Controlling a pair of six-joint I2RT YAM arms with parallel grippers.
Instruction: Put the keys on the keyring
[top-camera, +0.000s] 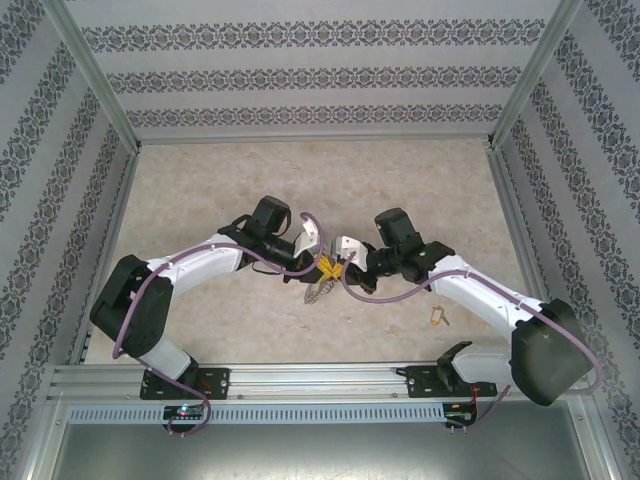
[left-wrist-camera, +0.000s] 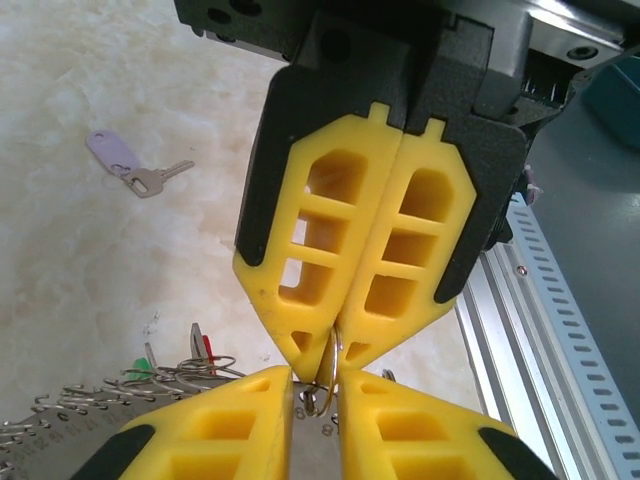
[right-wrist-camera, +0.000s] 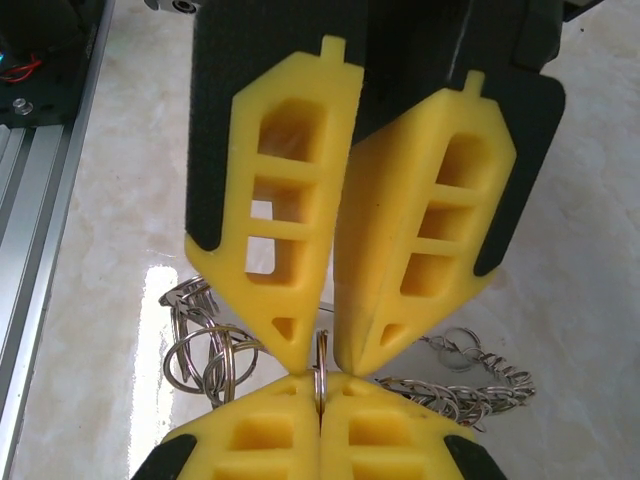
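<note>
My right gripper (top-camera: 343, 268) (right-wrist-camera: 320, 378) is shut on a small silver split ring (right-wrist-camera: 321, 345), seen edge-on. My left gripper (top-camera: 322, 266) (left-wrist-camera: 315, 375) meets it tip to tip. Its fingers (left-wrist-camera: 230, 420) stand a narrow gap apart on either side of the same ring (left-wrist-camera: 332, 356), which is thinner than the gap. Below them the keyring (left-wrist-camera: 70, 398) (right-wrist-camera: 470, 385), a hoop fringed with small rings, hangs in the air with red-tagged (left-wrist-camera: 207, 348) and green-tagged keys (left-wrist-camera: 148, 365) and loose rings (right-wrist-camera: 205, 355). One tagged key (left-wrist-camera: 150, 180) (top-camera: 437, 316) lies apart on the right.
The aluminium rail (top-camera: 320, 378) (left-wrist-camera: 540, 330) (right-wrist-camera: 30, 250) runs along the near table edge, by the bases of both arms. Patterned walls (top-camera: 320, 75) enclose the marble tabletop (top-camera: 300, 180) on three sides. Purple cables (top-camera: 390, 290) loop off both arms.
</note>
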